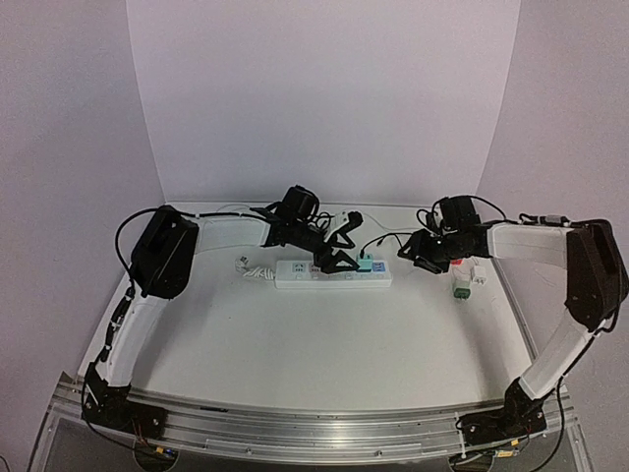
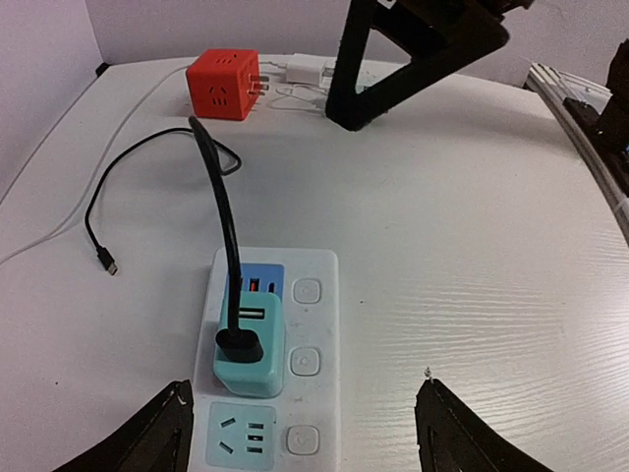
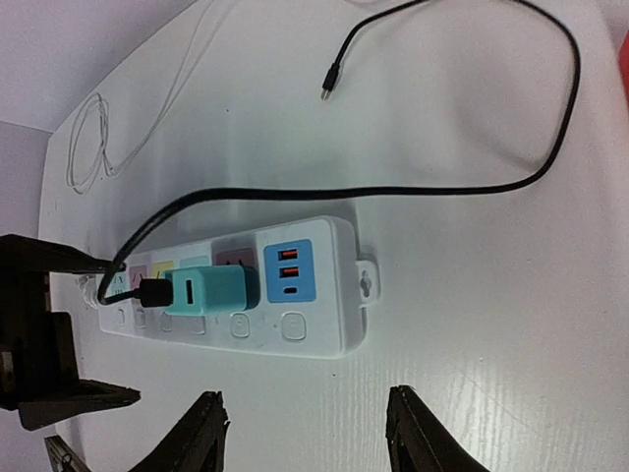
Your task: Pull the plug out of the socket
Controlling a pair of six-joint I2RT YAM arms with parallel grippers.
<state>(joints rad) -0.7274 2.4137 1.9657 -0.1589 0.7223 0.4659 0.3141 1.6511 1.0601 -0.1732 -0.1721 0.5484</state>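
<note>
Teal plug (image 2: 251,339) seated in white socket (image 2: 313,393), mid-tabletop (image 2: 472,246); nothing pulled yet. Left claw (image 2: 307,428) open, straddling socket, seemingly just short of plug. Right claw (image 3: 307,433) open, empty, near socket's end. Grasp and pull remain.

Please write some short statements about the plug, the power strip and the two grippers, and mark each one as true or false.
1. The teal box-shaped plug sits in the long white plastic power strip. True.
2. The left gripper is shut on the teal plug. False: it is open, with its fingers wide apart and clear of the plug.
3. A thin black cable is connected to the teal plug. True.
4. The orange-red cube adapter is plugged into the power strip. False: it lies on the white table, apart from the strip.
5. The right gripper is open. True.
</note>
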